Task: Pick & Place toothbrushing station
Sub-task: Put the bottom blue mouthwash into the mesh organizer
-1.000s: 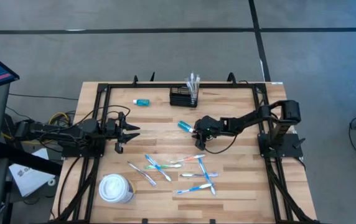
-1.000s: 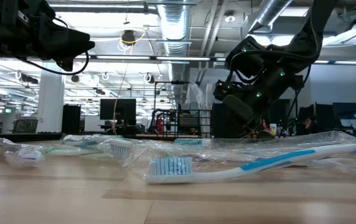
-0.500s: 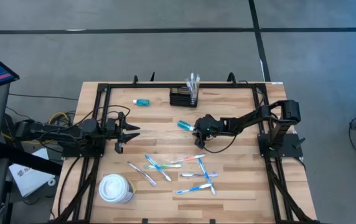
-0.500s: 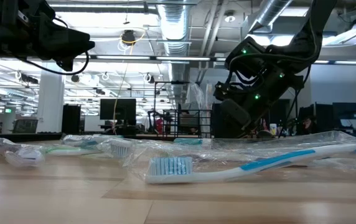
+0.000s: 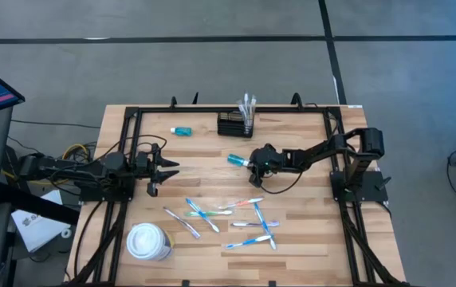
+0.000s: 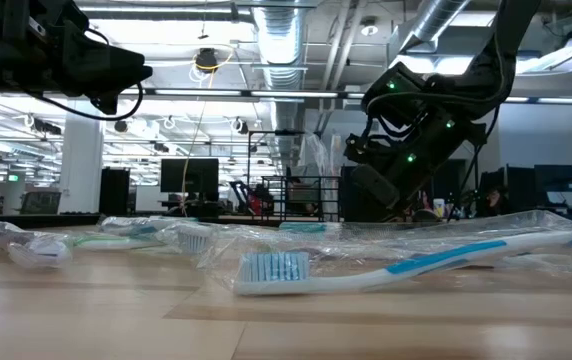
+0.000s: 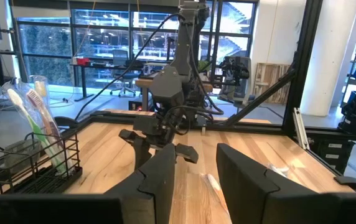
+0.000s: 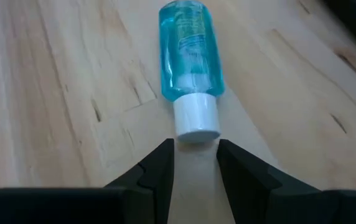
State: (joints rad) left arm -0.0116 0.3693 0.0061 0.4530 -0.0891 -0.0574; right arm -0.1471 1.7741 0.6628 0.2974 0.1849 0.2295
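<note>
Bench seen from above and from both wrists, mid-approach. Over the last second the right gripper (image 5: 254,163) has crept a little towards the far edge, closing on the blue bottle (image 8: 189,50) that lies on its side near the middle of the bench. Its two fingers are parted and now flank the bottle's white cap (image 8: 195,118), which sits just at the mouth of the gap; nothing is clasped yet. The left gripper (image 5: 163,167) has not moved. It waits near the left edge with its fingers apart and nothing between them. The toothbrushing station (image 5: 233,124), a black wire-mesh box, stands at the middle of the far edge, apart from the right gripper, with a few wrapped toothbrushes (image 5: 248,106) already upright in one end compartment. A second small blue bottle (image 5: 182,131) lies to the station's left near the far edge. Loose toothbrushes (image 5: 229,218) are scattered towards the near edge, and a white lidded cup (image 5: 148,241) sits by the near left corner. Reading: the small advance suggests that the bottle is the next item to be gripped and carried to the station. Many pieces remain outside it, so the task appears far from complete.
</note>
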